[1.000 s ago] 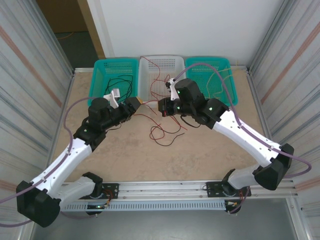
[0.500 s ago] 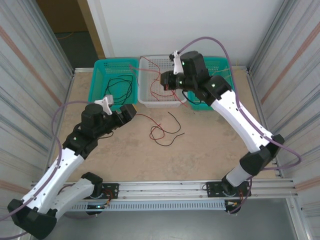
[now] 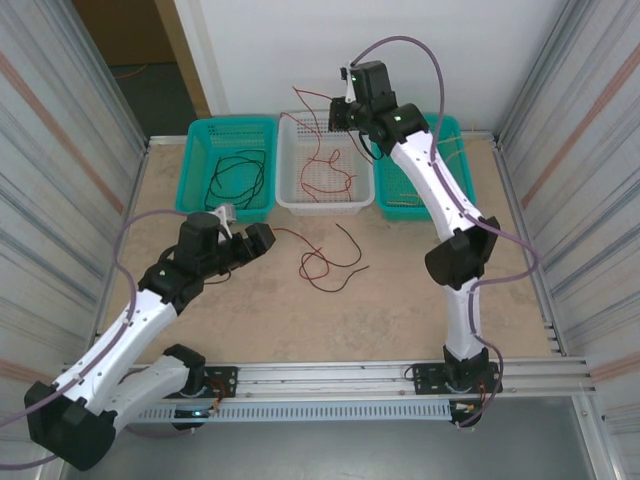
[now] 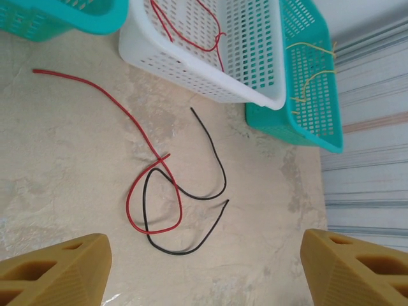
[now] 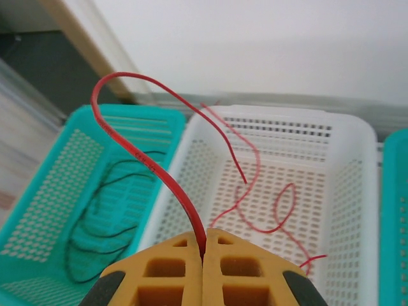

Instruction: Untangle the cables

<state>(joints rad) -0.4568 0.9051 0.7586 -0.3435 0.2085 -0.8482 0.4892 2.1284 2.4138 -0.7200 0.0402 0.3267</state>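
Baskets [image 3: 232, 121] abreast at the table's [image 3: 400, 300] far edge; crossed cables [image 4: 169, 180] on the table before the middle basket [image 3: 325, 208], right of the left gripper [image 4: 205, 237]; the right gripper's [image 5: 205, 245] cable [image 5: 153, 169] above that basket.

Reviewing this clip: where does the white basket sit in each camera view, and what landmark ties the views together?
Top external: white basket at upper centre, between two teal ones.
Left wrist: white basket at top centre, seen at a tilt.
Right wrist: white basket across the middle and right.
Shared landmark: the teal basket directly on its left in every view.
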